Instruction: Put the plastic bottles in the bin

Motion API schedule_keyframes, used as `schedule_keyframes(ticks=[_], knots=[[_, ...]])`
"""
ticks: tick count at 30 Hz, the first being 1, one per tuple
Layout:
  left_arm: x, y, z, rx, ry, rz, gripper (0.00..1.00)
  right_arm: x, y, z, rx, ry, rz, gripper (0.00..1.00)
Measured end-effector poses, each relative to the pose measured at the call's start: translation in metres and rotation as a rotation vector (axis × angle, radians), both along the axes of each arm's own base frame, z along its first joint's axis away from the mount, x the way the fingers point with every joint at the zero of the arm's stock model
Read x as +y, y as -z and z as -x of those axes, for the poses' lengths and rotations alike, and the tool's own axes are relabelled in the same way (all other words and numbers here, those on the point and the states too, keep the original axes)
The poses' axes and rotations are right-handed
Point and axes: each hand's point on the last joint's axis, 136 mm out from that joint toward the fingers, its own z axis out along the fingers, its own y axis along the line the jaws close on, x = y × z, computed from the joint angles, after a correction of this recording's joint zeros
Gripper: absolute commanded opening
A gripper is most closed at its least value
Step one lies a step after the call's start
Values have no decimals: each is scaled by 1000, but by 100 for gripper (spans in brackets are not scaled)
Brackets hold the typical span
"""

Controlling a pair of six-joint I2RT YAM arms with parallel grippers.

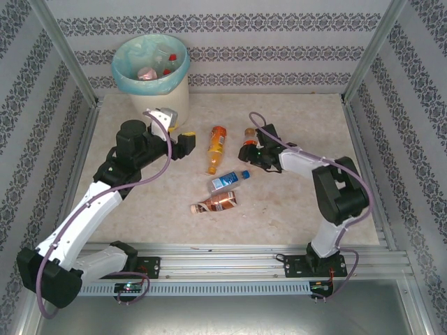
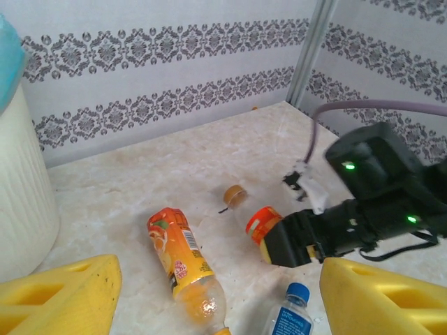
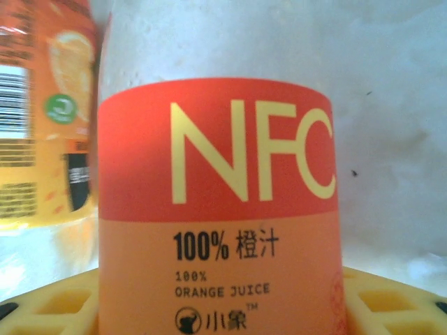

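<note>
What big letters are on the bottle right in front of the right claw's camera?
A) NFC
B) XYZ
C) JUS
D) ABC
A. The right wrist view shows the orange juice bottle up close at the right claw, with NFC in big yellow letters on its red band.
</note>
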Motion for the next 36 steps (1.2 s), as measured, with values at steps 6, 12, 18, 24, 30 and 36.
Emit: schedule_keyframes(ticks=[6, 12, 18, 24, 30, 36], knots=[[-17, -18, -19, 80, 23, 97, 73, -2, -75, 17, -214, -104, -23, 51], [-49, -20, -31, 207, 137, 213, 73, 21, -146, 50, -435, -306, -131, 52], [-78, -3, -45, 376, 232, 308, 72, 68, -197, 99, -622, -570, -217, 51], [-91, -13, -36, 418, 321, 392, 54, 87, -202, 117, -659, -666, -230, 51], [-96, -19, -32, 429, 366, 449, 22, 93, -202, 124, -675, -710, -237, 52], [-93, -24, -33, 400, 355, 458, 0, 92, -204, 123, -682, -700, -237, 82]])
